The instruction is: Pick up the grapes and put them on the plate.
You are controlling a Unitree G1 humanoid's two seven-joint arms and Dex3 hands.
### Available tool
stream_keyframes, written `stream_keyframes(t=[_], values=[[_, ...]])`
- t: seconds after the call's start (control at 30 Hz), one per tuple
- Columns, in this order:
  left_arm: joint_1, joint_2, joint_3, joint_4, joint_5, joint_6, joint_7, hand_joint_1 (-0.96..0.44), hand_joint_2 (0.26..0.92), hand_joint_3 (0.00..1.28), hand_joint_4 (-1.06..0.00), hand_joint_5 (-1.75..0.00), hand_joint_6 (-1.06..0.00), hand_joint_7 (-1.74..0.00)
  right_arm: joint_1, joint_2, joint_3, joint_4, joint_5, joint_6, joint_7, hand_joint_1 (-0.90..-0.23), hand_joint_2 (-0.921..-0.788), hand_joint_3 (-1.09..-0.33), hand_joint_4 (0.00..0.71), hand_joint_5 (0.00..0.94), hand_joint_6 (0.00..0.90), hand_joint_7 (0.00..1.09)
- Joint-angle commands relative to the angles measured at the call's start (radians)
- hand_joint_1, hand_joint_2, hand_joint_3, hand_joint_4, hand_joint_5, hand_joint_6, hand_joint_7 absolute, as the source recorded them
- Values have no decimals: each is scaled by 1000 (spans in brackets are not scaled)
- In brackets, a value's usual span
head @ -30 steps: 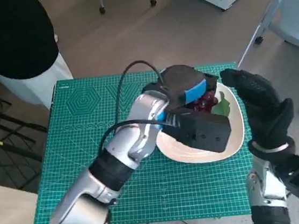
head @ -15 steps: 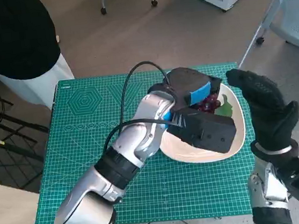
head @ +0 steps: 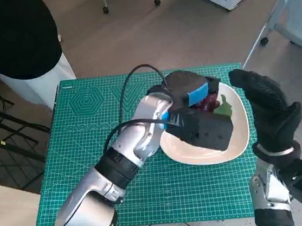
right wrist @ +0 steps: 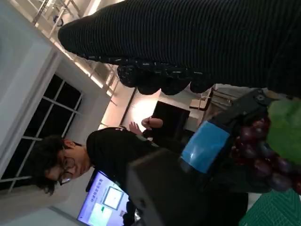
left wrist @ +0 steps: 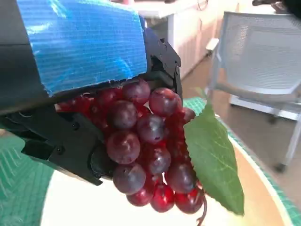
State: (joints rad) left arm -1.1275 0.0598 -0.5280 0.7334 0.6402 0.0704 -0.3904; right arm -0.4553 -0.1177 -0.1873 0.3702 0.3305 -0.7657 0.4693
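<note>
**Left wrist view: grapes over the plate**

Green gridded cutting mat [head: 90, 152] is covering the table. Round cream plate [head: 236, 141] is lying on it. Blue-taped black left hand [head: 189, 89] is grasping dark red grapes [left wrist: 150, 150] above the plate. Black-gloved right hand [head: 268, 108] is hovering alongside, fingers extended, holding nothing.

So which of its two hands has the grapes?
The left hand, the black one with blue tape on its back, grips the grapes over the plate. The gloved right hand holds nothing.

I read this as an office or lab room: a green gridded cutting mat [head: 90, 152] covers the small bench, wheeled office chairs [head: 287, 15] stand on grey carpet, and a person [right wrist: 70, 160] stands near a lit computer screen [right wrist: 106, 202].
</note>
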Motion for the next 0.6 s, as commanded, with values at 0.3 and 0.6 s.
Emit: stream_keyframes(t=[0.3, 0.6], values=[[-16, 9, 36, 117, -96, -198, -14, -398, 847, 36, -27, -34, -161, -7, 20, 5, 12, 7, -10, 12, -15, -467, -921, -572, 271, 0, 80, 430], [0, 56, 72, 215, -128, -378, 79, -545, 885, 25, -1, 0, -151, -1, 16, 4, 19, 10, -7, 19, -16, -470, -921, -574, 270, 0, 79, 428]])
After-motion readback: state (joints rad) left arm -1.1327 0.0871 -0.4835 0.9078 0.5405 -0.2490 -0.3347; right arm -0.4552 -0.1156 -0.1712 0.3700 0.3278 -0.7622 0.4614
